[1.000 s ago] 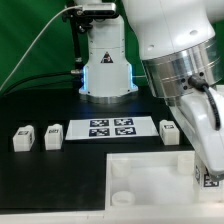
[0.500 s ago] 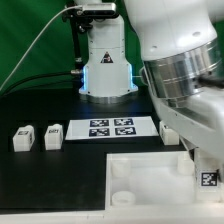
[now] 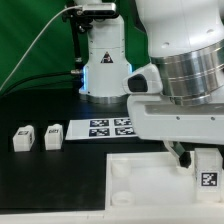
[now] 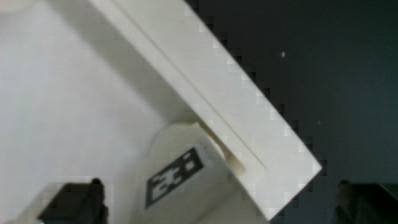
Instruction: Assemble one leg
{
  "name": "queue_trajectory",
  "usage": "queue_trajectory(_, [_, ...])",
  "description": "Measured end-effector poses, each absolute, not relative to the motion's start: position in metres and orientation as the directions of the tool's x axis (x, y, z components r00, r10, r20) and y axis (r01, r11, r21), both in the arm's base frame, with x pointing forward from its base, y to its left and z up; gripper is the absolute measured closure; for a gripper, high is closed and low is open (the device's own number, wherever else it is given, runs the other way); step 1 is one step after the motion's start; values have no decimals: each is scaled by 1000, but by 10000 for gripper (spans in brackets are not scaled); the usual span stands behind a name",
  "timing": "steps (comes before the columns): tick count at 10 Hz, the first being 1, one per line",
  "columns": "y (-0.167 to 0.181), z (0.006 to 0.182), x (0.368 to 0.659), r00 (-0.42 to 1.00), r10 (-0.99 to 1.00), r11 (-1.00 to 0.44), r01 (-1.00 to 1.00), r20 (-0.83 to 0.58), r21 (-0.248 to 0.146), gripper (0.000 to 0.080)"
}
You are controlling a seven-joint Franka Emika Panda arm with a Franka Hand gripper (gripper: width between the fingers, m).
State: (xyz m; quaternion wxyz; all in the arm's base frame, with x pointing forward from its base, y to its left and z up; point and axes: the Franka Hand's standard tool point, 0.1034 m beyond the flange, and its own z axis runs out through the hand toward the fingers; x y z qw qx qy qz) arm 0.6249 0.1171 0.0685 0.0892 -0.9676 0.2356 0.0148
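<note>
White plastic fills the lower right of the exterior view: the large square tabletop piece (image 3: 150, 182) with its round corner sockets lies flat on the black table (image 3: 50, 185), and my arm's wrist housing looms over its far right side. In the wrist view I see that same piece's raised edge (image 4: 214, 90) running diagonally across the frame.

Next in size, the marker board (image 3: 110, 127) sits mid-frame, partly hidden by the arm, and two loose legs (image 3: 38, 137) stand side by side at the left edge, well apart from the work.

Last is the leg (image 3: 208, 168) I am handling, at the right edge of the exterior view, tag facing the camera, standing in the right-hand corner of the square piece. In the wrist view its tagged face (image 4: 175, 178) shows plainly beside the raised edge. The gripper (image 4: 231, 200) shows two dark fingertips (image 4: 75, 198) low in that frame, set wide on either side of the leg; they are not pinching it.

To do this well, I judge I should centre the leg in the corner socket, keep it upright, and press down gently before twisting, since a tilt against that edge could jam it.
</note>
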Motion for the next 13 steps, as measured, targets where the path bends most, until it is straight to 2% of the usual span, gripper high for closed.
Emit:
queue_trajectory(1, [115, 69, 626, 958, -286, -946, -287, -27, -150, 151])
queue_trajectory(2, [115, 69, 627, 978, -210, -967, -209, -10, -147, 151])
queue_trajectory(3, [114, 69, 627, 978, -211, -967, -210, -10, -147, 264])
queue_trajectory(4, [115, 69, 627, 974, -228, -963, -227, -13, -147, 401])
queue_trajectory(5, [115, 69, 627, 972, -235, -961, -234, -14, -147, 401])
queue_trajectory(6, [115, 69, 627, 962, -273, -951, -273, -20, -146, 505])
queue_trajectory(8, [114, 69, 627, 854, -516, -843, -519, -60, -140, 505])
queue_trajectory(9, [114, 69, 627, 768, -636, -756, -640, -81, -133, 505])
queue_trajectory(10, [115, 70, 627, 595, -796, -585, -803, -109, -111, 505])
queue_trajectory(11, [115, 70, 627, 470, -873, -460, -882, -132, -101, 505])
queue_trajectory(12, [117, 70, 628, 236, -956, -227, -971, -174, -72, 505])
queue_trajectory(13, [116, 68, 629, 81, -975, -71, -996, -205, -56, 505])
